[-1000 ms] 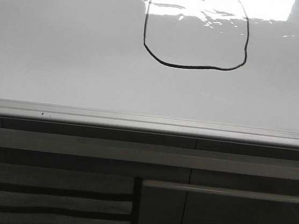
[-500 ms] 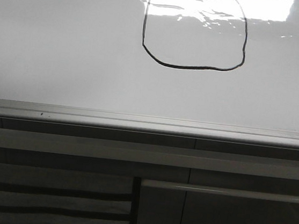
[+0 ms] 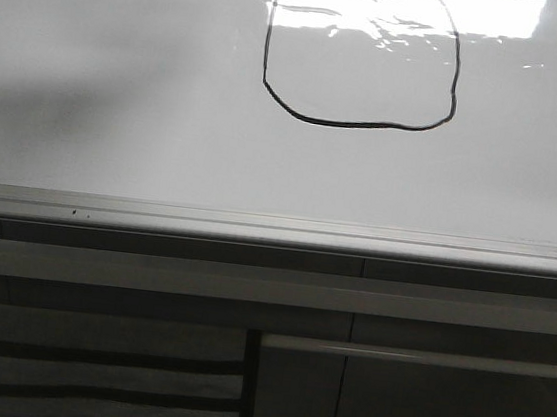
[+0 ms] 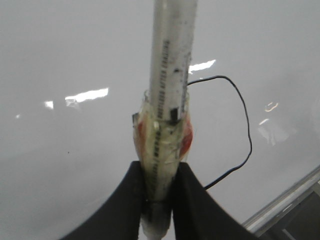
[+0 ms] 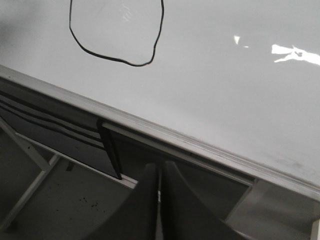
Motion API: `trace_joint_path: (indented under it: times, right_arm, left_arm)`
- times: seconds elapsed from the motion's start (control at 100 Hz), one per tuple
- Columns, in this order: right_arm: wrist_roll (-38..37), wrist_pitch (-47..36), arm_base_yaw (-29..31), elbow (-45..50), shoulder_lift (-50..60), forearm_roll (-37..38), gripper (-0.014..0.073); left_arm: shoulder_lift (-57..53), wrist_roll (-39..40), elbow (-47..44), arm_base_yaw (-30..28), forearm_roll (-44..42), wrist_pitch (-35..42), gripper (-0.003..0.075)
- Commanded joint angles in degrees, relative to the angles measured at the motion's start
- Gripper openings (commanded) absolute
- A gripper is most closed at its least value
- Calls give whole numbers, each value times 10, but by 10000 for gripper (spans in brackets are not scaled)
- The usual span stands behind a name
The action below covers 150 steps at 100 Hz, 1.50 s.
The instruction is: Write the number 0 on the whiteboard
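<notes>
The number 0 (image 3: 363,53) is drawn near the far edge of the whiteboard (image 3: 116,130). The left gripper (image 4: 159,192) pinches a white marker (image 4: 170,75). The right gripper (image 5: 159,200) has its fingers pressed together, holding nothing.

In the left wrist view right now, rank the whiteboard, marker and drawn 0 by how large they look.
1. whiteboard, fills nearly the whole view.
2. marker, held in the left end effector, enlarged by nearness to the camera.
3. number 0, only partly visible behind the marker, so unsure.

A thin black number 0 (image 3: 363,53) was drawn on the glossy white whiteboard (image 3: 120,100), which was edged in silver-grey, while a white marker (image 4: 170,75) wrapped in clear tape with red patches was gripped by black fingers (image 4: 192,200).
</notes>
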<state>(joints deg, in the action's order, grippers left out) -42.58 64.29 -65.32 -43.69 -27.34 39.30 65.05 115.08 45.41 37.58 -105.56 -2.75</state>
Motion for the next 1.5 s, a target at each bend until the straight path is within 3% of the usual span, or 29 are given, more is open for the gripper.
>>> trace_joint_path:
  times: [0.0, 0.81, 1.49]
  right_arm:
    - [-4, -49, 1, -13, -1, 39, -41]
    - [-20, -76, 1, -13, -1, 32, -41]
    - [-24, -82, 1, -13, -1, 19, -41]
  left_arm:
    - [9, 40, 22, 0, -8, -48, -20]
    - [127, 107, 75, -114, -8, 66, -20]
    - [133, 107, 81, -120, -8, 71, -15]
